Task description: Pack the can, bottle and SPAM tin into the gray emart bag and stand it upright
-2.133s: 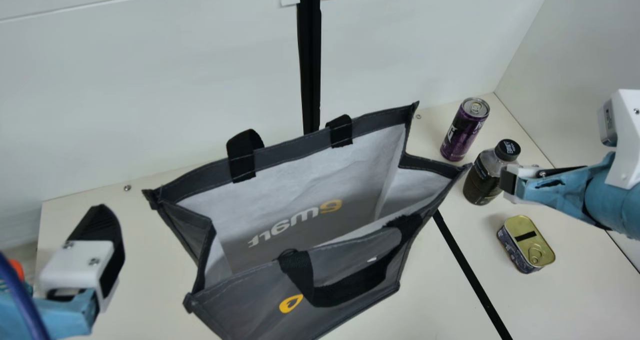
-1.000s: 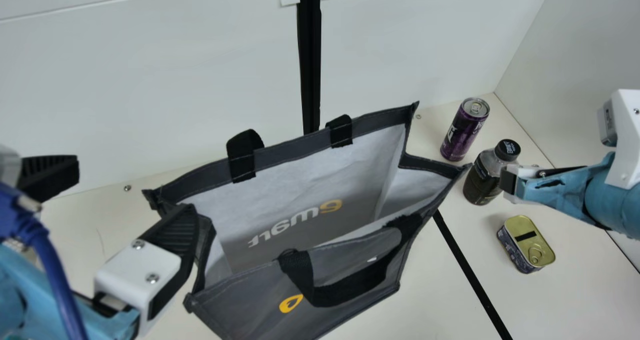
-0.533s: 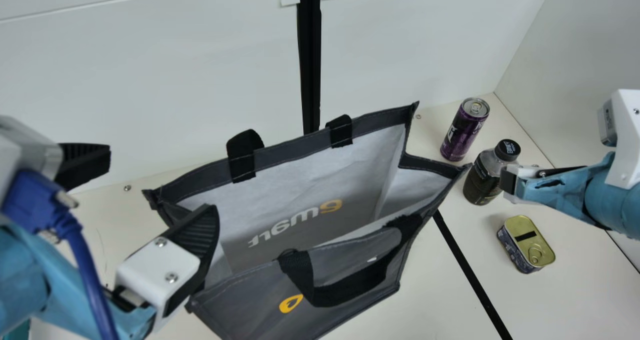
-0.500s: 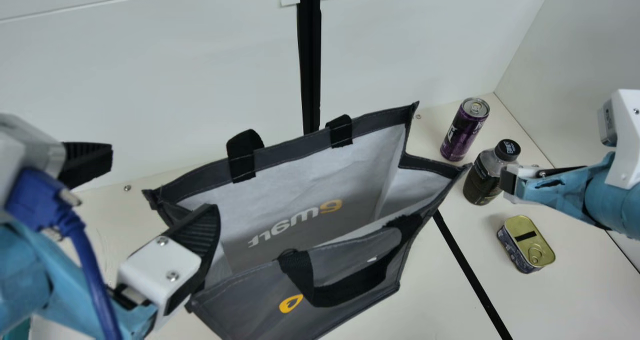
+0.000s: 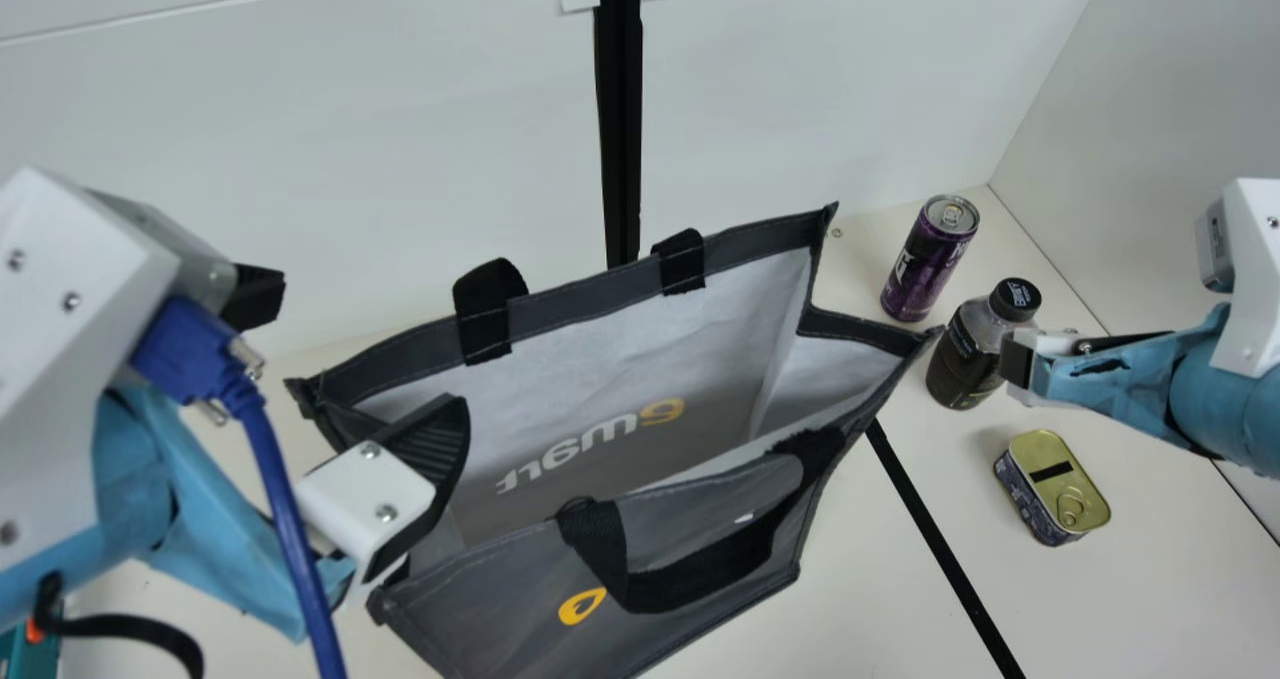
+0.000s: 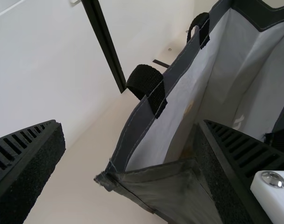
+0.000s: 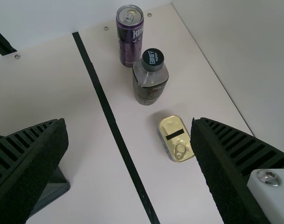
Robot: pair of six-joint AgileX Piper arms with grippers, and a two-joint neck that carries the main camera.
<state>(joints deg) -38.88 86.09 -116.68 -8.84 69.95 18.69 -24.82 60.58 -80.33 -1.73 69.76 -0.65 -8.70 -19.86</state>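
Spread wide at the far-left corner of the gray bag: left claw, near finger overlapping the bag's left side, contact impossible to tell. Spread too, in the right wrist view: right claw, mostly foreshortened in the main view and partly covering the bottle there. Cut off at the main view's lower edge: the bag's near bottom; half hidden behind its near panel, the inside. Open-mouthed, with a wall beyond the far rim. Room to move between bag and tin, over table crossed by a black strip. Outside the bag, on the right, from near to far: tin lying flat, bottle upright, can upright near the far-right corner.
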